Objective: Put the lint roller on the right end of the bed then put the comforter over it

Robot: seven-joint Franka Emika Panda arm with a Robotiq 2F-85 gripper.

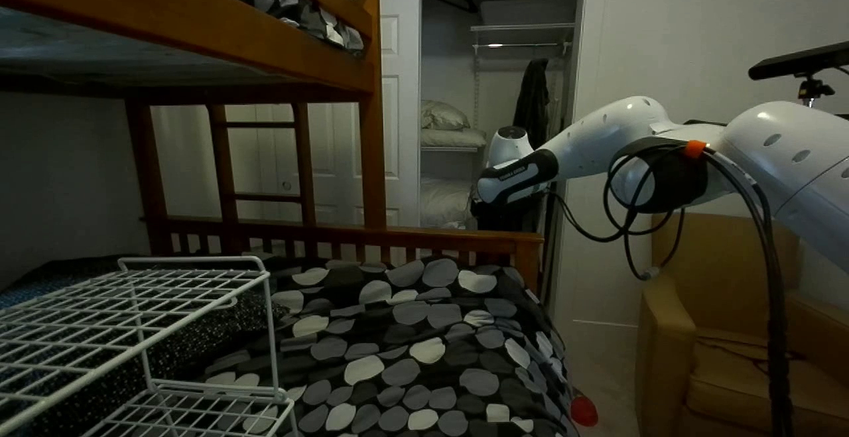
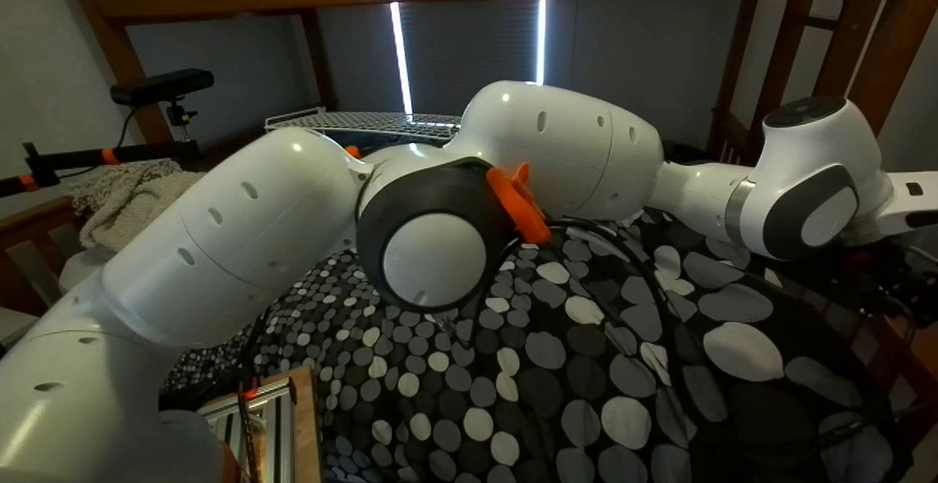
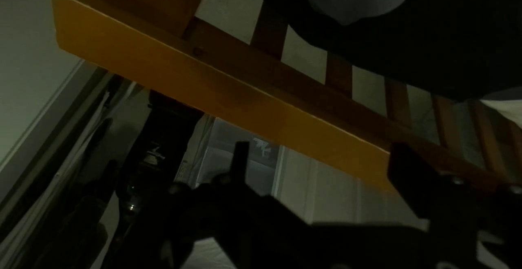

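By the end rail (image 3: 228,97), the claw (image 3: 320,151) stands spread wide, holding nothing; descending misaligned could strike that rail. The comforter (image 1: 424,341) lies across the bed (image 1: 373,158); I sight no lint roller, so covering may miss it.

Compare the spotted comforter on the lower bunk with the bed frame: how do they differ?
Look: the comforter is black with white and grey rounded spots; the bed frame is plain brown wood.
Shape: the comforter is soft and rumpled; the bed frame is straight-edged and looks rigid.
Pose: the comforter lies spread low; the bed frame rises well above it.
Shared: both show in all three views.
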